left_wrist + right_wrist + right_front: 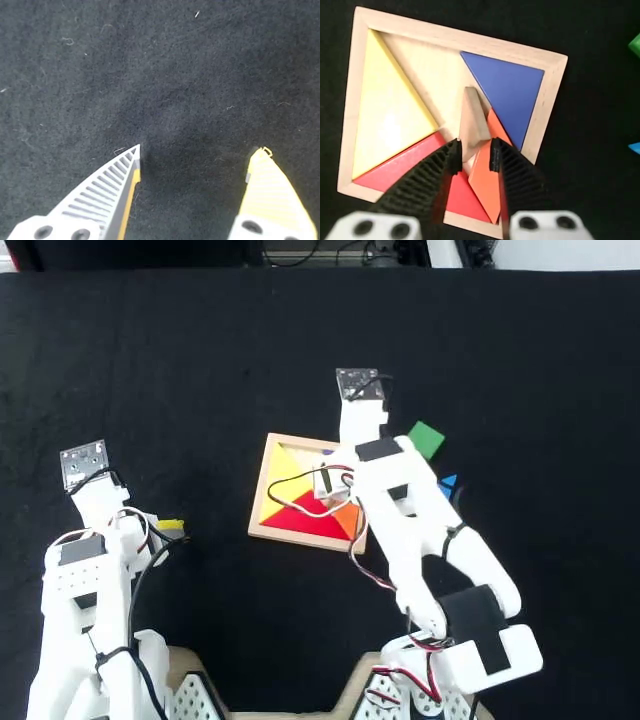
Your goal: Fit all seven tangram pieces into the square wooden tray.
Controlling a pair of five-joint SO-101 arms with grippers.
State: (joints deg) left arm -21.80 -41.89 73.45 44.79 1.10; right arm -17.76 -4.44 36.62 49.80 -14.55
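Got the left claw spread wide over the table and its black cloth, toward the left edge. Got the right claw low over the wooden tray mid-table, at the orange piece; can't tell if clamped.

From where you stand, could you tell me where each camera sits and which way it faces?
High view: fixed above, looking down on the black cloth, wooden tray, left arm and right arm.
Left wrist view: on the left arm's wrist, facing down at bare cloth; the left jaws stand open.
Right wrist view: on the right arm's wrist, facing down into the tray; the right jaws stand part open at a pale wooden piece.
Shared: high and right wrist views both show the tray, yellow triangle and green piece.
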